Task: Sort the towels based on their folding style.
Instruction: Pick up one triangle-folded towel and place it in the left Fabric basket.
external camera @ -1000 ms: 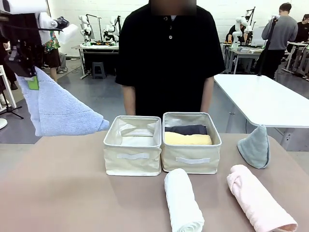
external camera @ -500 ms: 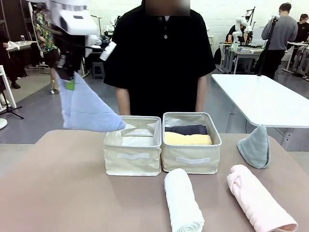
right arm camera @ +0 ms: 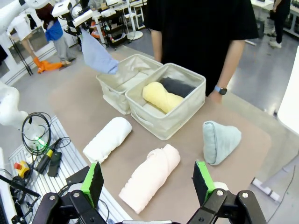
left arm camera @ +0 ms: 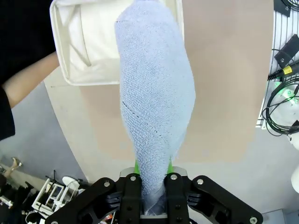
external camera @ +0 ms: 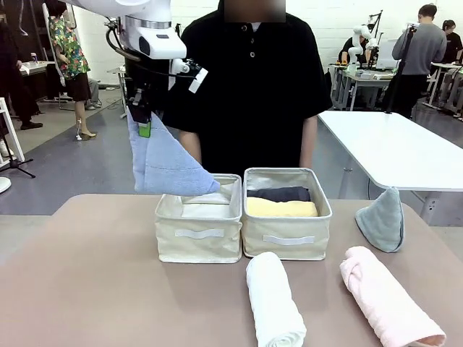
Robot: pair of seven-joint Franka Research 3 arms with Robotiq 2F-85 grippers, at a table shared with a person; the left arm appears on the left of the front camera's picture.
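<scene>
Your left pincer (external camera: pixel 145 127) is clamped on the top of the lavender-blue towel (external camera: pixel 165 163) so it hangs free, its low corner just above the left basket (external camera: pixel 199 244). Your right pincer (right arm camera: pixel 147 171) stands apart, well clear of that basket.

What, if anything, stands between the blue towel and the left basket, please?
Nothing visible does. The blue towel hangs from the shut left pincer, its lower tip at the left basket's rim; the person's forearm is beside the basket, not beneath the towel.
</scene>
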